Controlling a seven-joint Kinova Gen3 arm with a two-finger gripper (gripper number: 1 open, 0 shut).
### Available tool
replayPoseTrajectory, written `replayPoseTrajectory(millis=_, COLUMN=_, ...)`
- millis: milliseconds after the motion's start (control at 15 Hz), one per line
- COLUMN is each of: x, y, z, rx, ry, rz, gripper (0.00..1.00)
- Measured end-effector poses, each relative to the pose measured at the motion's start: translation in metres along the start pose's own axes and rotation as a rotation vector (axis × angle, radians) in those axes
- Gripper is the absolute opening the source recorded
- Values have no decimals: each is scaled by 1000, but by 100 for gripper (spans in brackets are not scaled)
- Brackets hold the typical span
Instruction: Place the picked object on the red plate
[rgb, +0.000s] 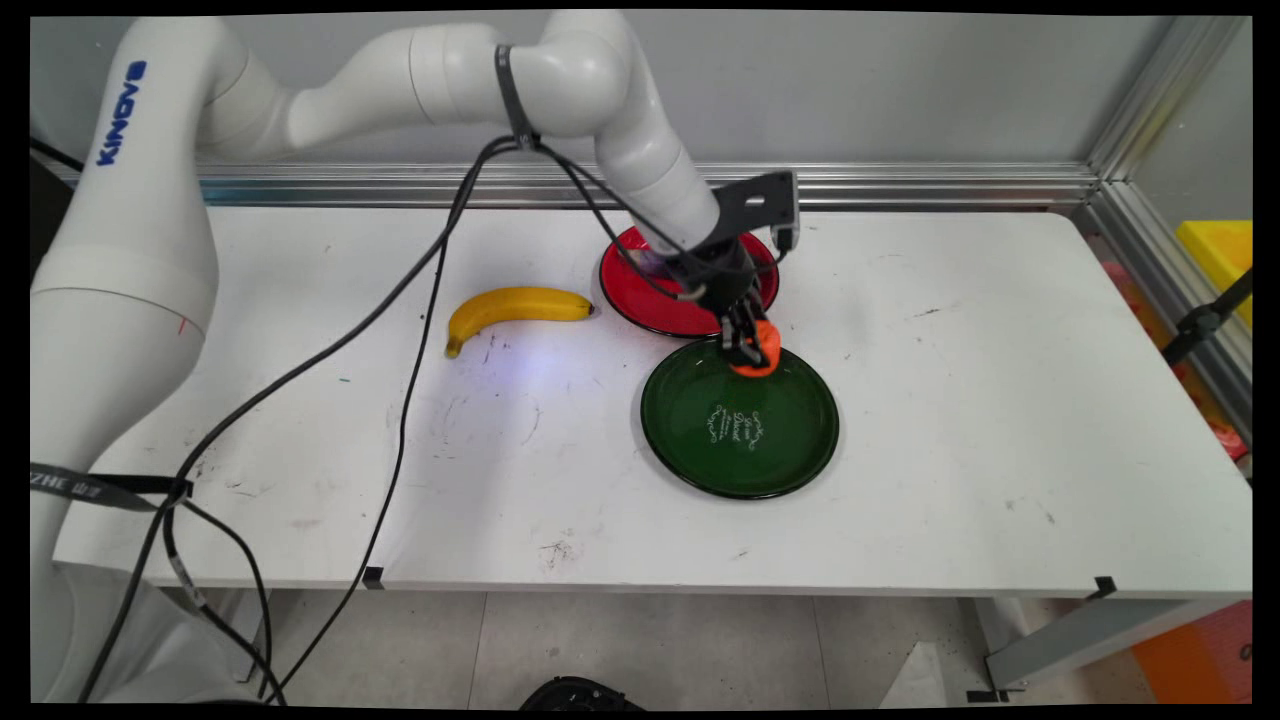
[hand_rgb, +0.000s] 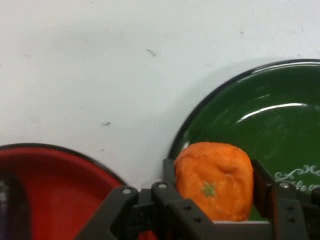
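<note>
My gripper (rgb: 752, 352) is shut on an orange, rounded fruit-like object (rgb: 764, 347), held over the far rim of a green plate (rgb: 740, 455) with white lettering. In the hand view the orange object (hand_rgb: 214, 180) sits squeezed between the two black fingers (hand_rgb: 169, 175), with the green plate (hand_rgb: 260, 125) at the right. A red plate (rgb: 640, 290) lies just behind the green one, partly hidden by the hand; the red plate (hand_rgb: 55, 185) fills the hand view's lower left, with a dark object (hand_rgb: 12, 205) at its edge.
A yellow banana (rgb: 510, 308) lies left of the red plate. Black cables (rgb: 400, 400) hang from the arm across the table's left half. A metal rail (rgb: 900, 185) runs along the back edge, and a yellow bin (rgb: 1220, 250) stands beyond the right edge.
</note>
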Motion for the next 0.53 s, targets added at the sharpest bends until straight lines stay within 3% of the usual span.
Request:
replayPoseTrajectory(millis=267, x=2, y=-23, z=-23, rx=41, ry=-18, rz=9, gripper=0)
replayPoseTrajectory(millis=533, x=-12, y=-45, z=-41, rx=80, ry=-50, rz=9, gripper=0)
